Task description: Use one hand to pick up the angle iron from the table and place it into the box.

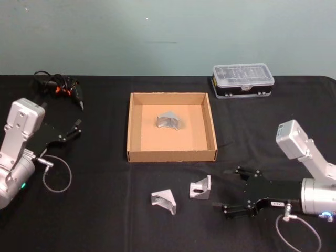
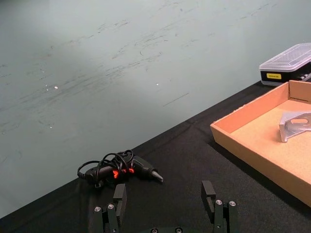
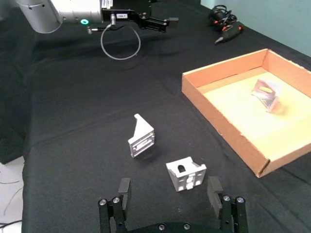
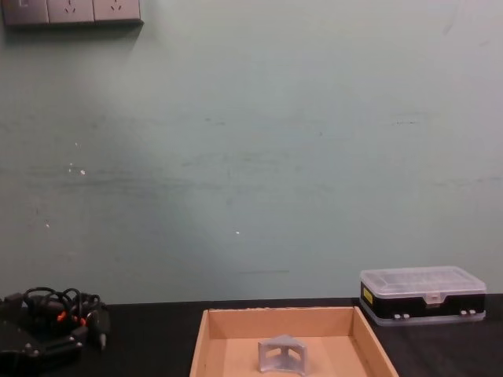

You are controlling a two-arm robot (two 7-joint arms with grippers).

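Note:
Two silver angle irons lie on the black table [image 1: 105,210] in front of the box: one [image 1: 200,187] [image 3: 186,175] just ahead of my right gripper, another [image 1: 164,201] [image 3: 141,139] further left. A third angle iron [image 1: 169,121] [image 2: 293,124] [image 4: 283,353] rests inside the tan cardboard box [image 1: 136,155] [image 3: 221,124] [image 4: 203,345]. My right gripper [image 1: 231,190] [image 3: 169,193] hovers open at the front right, its fingers pointing at the nearer angle iron and holding nothing. At the left side of the table, my left gripper [image 1: 73,129] [image 2: 164,195] stands open and empty.
A clear-lidded plastic case [image 1: 242,80] [image 4: 422,294] sits behind the box at the right. A bundle of black cable with orange parts [image 1: 60,86] [image 2: 119,167] lies at the back left. A loose cable loop [image 1: 56,176] hangs by the left arm.

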